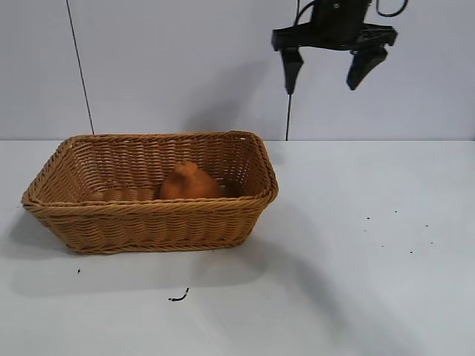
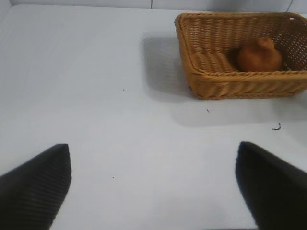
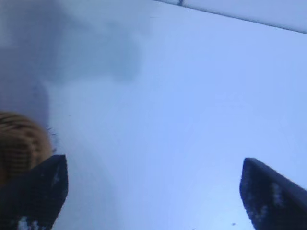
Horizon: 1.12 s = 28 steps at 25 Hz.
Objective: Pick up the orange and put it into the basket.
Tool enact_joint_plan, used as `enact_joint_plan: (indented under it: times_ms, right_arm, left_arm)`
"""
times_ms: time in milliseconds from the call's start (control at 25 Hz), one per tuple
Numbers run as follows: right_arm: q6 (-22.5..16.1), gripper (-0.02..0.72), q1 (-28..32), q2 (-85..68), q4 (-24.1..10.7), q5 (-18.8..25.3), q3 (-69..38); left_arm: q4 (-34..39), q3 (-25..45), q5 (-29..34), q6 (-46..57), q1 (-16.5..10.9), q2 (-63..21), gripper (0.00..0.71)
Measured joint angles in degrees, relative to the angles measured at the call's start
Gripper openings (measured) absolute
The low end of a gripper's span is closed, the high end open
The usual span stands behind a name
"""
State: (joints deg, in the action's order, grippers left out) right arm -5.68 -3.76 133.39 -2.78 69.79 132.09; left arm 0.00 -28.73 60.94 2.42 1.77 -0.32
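The white table (image 1: 371, 282) carries the large golden-brown woven wicker basket (image 1: 148, 222) at the left. Inside it, towards its right end, the lumpy dull-orange fruit (image 1: 188, 182) is seen resting. The right gripper (image 1: 326, 70) is held high above, right of the basket, fingers spread wide and empty; the left gripper (image 2: 153, 187) is likewise spread, empty, over bare table. Little risk is judged to remain: only a careless descent could knock the rim.

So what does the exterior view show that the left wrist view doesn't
Only the exterior view shows the right end effector, open and empty, raised high above the table to the right of the basket. Only the left wrist view shows the left end effector, open over bare white table. Both show the lumpy dull-orange fruit lying inside the rectangular woven wicker basket.
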Motion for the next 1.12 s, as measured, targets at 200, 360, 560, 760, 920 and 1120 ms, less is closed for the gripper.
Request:
enact_joint_plan:
  times_ms: [200,360,560,760,920,1120]
  right_arm:
    - [0.32,0.673,1.49,-0.43,0.98,-0.05,-2.50]
    - [2.04,0.673,1.49,-3.11,1.27,-0.11,-10.58]
    - [2.99,0.673,1.49,-14.18,1.79,-0.17,-26.62]
    - [4.13,0.673,1.49,-27.77,2.78,-0.17,-42.46]
    - [4.30,0.673,1.49,-40.46,2.78,-0.17,-54.50]
    - [4.33,0.673,1.49,-56.36,3.39,-0.11,-67.68]
  left_arm:
    - [0.00,0.00,0.00,0.00,0.00,0.00,0.666]
    - [0.00,0.00,0.00,0.00,0.00,0.00,0.666]
    - [0.00,0.00,0.00,0.00,0.00,0.00,0.666]
    - [0.00,0.00,0.00,0.00,0.00,0.00,0.666]
    - [0.00,0.00,0.00,0.00,0.00,0.00,0.666]
    - [0.00,0.00,0.00,0.00,0.00,0.00,0.666]
